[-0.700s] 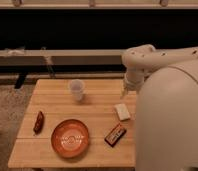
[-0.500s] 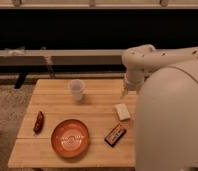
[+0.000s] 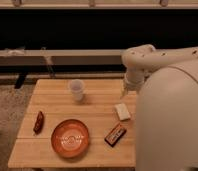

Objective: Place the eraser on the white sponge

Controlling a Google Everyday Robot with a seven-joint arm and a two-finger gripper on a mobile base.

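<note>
The eraser (image 3: 38,121) lies at the far left edge of the surface (image 3: 52,95), left of centre in the frame, and the orange plate is near it. The white sponge (image 3: 122,111) sits well apart from it, over towards the right. I'd say the main risk is the long trip between the two. To reach the eraser, the arm (image 3: 142,55) has to cross the frame past the cup (image 3: 76,90) standing at upper centre, and a low sweep could tip that cup. The orange plate (image 3: 70,137) lies between eraser and sponge too, so a dragged or dropped eraser could end up in it. The eraser is so close to the edge that a clumsy nudge could push it off the surface. The sponge is a small landing spot, with a black packet (image 3: 115,134) just below it, and a release slightly off target would put the eraser on the wood or on the packet.

The tool (image 3: 125,92) hangs at the right of the frame, just above the sponge, its jaws spread wide. It holds nothing, and I can't make out that it touches anything.
</note>
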